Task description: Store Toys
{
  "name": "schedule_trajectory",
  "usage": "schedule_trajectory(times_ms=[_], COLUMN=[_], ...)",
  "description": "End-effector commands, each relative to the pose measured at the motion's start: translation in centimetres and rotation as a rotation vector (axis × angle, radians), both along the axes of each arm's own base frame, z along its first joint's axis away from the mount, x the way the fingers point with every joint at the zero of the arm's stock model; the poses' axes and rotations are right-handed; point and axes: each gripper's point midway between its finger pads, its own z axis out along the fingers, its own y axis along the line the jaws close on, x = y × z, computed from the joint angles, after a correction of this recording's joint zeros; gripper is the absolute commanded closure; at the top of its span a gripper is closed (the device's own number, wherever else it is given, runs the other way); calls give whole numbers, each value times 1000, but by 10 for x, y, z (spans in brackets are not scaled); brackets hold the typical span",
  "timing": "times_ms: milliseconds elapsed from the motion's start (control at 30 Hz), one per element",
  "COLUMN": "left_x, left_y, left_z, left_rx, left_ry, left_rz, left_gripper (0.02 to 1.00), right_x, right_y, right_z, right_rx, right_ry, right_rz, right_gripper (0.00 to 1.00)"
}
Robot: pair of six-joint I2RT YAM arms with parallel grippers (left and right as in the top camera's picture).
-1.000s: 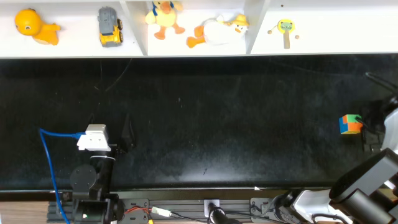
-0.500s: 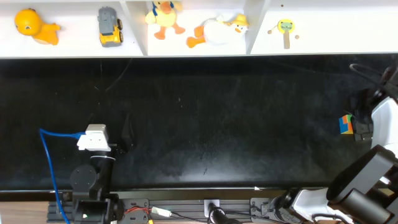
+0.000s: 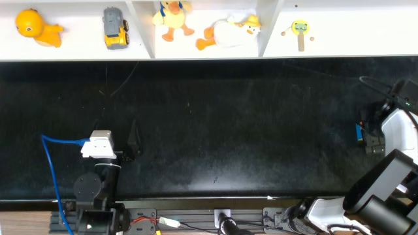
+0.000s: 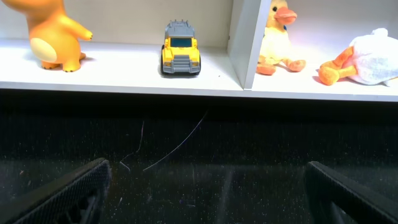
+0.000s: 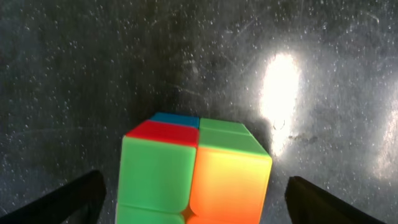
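Observation:
A multicoloured puzzle cube with green, orange, red and blue faces lies on the black table. My right gripper is open right above it, one finger on either side. From above, just a blue sliver of the cube peeks out beside the right gripper at the table's right edge. My left gripper rests open near the front left, holding nothing. The white shelf along the back holds an orange dinosaur, a yellow truck, a duck plush, a white plush and a small rattle.
The left wrist view faces the shelf, with the yellow truck and a white divider ahead. A blue cable loops by the left arm's base. The black tabletop stretches wide between the two arms.
My right arm swung up the picture and over the cube, which was in plain sight before and is now mostly covered. The left arm stayed still.

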Motion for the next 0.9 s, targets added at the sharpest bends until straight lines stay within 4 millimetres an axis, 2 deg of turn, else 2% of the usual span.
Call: schedule_trajectory(times_ms=[33, 233, 467, 900], left_x=[0, 0, 0, 0], left_y=[-3, -3, -3, -3], left_z=[0, 0, 0, 0], left_rx=[-8, -8, -8, -8], left_ry=[-6, -6, -6, -6], left_rz=[-13, -13, -13, -13], left_gripper=[20, 20, 20, 20], right_x=[3, 5, 2, 2], right_y=[-7, -9, -7, -6], right_z=[1, -1, -20, -26], right_rx=[-37, -39, -7, -1], right_ry=[-2, -6, 39, 62], right_rz=[15, 15, 17, 56], right_gripper=[80, 97, 110, 288])
